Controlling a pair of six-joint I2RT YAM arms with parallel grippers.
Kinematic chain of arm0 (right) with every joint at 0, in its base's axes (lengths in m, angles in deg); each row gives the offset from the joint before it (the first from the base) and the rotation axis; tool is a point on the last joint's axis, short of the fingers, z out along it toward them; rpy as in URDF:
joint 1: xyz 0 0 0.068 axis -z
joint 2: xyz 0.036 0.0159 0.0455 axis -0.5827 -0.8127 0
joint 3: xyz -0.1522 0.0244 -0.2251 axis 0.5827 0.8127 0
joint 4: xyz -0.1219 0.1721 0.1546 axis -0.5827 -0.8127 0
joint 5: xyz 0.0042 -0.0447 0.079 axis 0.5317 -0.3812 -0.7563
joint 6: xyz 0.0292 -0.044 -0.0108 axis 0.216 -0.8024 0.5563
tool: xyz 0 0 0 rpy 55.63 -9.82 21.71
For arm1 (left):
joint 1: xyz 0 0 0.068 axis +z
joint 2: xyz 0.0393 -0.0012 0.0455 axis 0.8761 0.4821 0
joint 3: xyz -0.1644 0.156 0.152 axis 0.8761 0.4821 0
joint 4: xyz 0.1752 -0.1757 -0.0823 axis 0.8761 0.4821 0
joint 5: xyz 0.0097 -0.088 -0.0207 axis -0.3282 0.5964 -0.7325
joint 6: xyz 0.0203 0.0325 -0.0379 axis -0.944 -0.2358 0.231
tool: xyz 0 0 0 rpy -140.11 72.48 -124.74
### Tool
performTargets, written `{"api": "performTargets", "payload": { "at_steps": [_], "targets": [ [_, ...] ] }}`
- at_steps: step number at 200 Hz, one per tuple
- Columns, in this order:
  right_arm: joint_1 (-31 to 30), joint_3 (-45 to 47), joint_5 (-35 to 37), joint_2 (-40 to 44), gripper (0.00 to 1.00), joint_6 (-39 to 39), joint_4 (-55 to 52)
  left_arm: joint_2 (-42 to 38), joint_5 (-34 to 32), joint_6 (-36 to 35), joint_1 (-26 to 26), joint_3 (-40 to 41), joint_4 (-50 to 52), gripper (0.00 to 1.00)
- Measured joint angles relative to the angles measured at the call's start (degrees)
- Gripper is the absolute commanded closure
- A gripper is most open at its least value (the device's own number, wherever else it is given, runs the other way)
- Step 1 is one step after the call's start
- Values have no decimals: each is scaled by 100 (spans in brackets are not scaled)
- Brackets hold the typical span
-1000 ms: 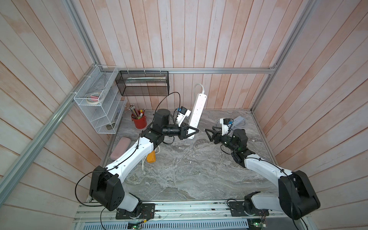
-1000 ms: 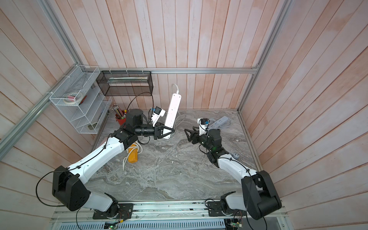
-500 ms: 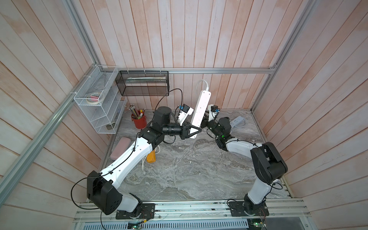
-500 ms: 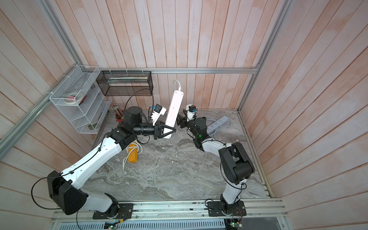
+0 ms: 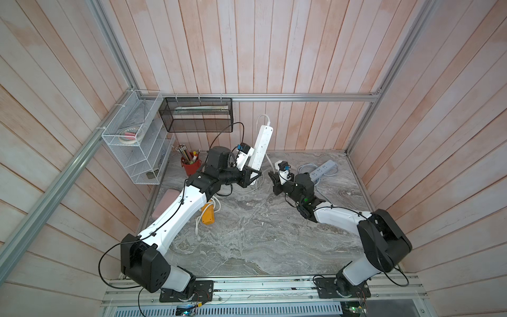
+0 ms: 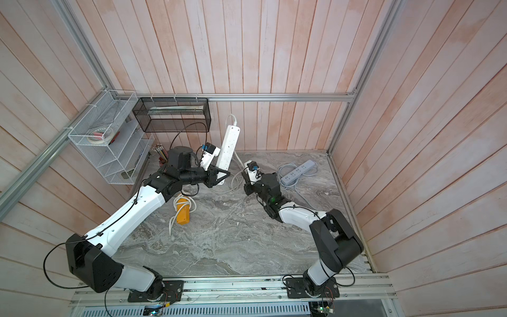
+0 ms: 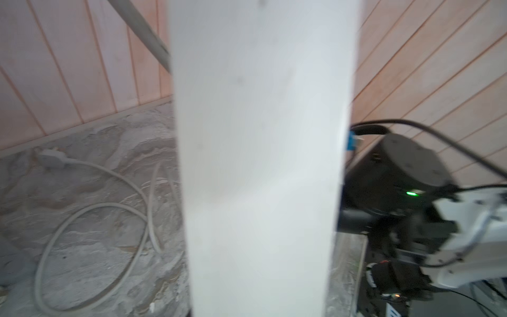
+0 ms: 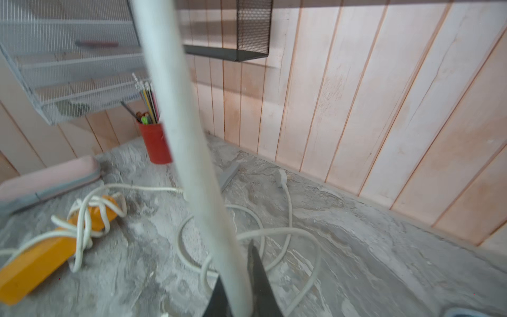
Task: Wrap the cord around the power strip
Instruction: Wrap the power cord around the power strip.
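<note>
While left gripper (image 5: 253,175) clamps tilted white power strip (image 5: 262,146), right gripper (image 8: 237,291) pinches cord (image 8: 189,153); markings unreadable.

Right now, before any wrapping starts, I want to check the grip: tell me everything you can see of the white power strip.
The white power strip is a long, slim bar of scuffed white plastic with dark socket holes dotting its face. It is held off the marble table, tilted. Its lower end is clamped in the shut left gripper. Its white cord leaves the upper end in a loop, not wrapped, and runs down to the right gripper, which is shut on it.
</note>
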Motion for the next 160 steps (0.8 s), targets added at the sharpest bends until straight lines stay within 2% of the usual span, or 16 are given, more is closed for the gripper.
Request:
{"api": "performTargets", "payload": {
  "at_steps": [50,84,118,160],
  "targets": [
    [-603,11,994,1008,100,-1333,-1875,479,-1362,-1196,61,-92,557,90],
    [-621,-684,1049,1388,100,-2015,-2959,605,-2159,-1982,68,96,866,90],
    [-623,-1963,975,1226,100,-2796,-3766,651,-2234,-2544,-127,109,1305,90],
    [-393,-3034,975,614,100,-3799,-4529,745,-1676,-2909,-815,201,1961,93]
  ]
}}
